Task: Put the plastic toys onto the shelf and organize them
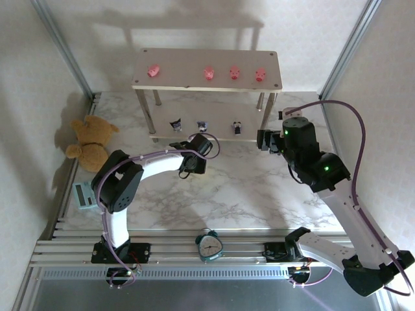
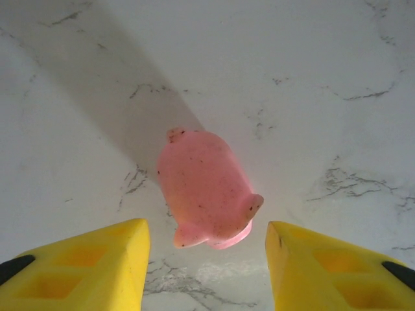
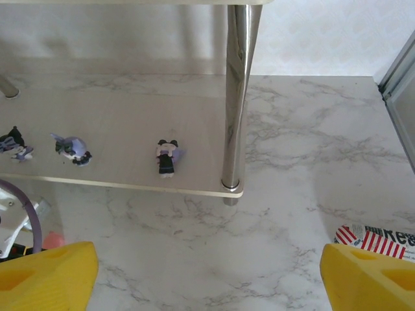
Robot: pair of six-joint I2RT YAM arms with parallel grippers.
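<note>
step: pick up pink pig, lying on desk | left gripper: open, jaws flanking pig | right gripper: open, empty, beside shelf | advice: lower centred, close across pig's body, lift well clear before heading to top-board gap

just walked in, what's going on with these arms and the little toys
Two arms are putting plastic toys on the shelf. Four pink pigs sit on its top board, three dark figurines on the lower one. The left gripper hangs over a fifth pig on the marble table, fingers open either side of it. The right gripper is open by the shelf's right leg.
</note>
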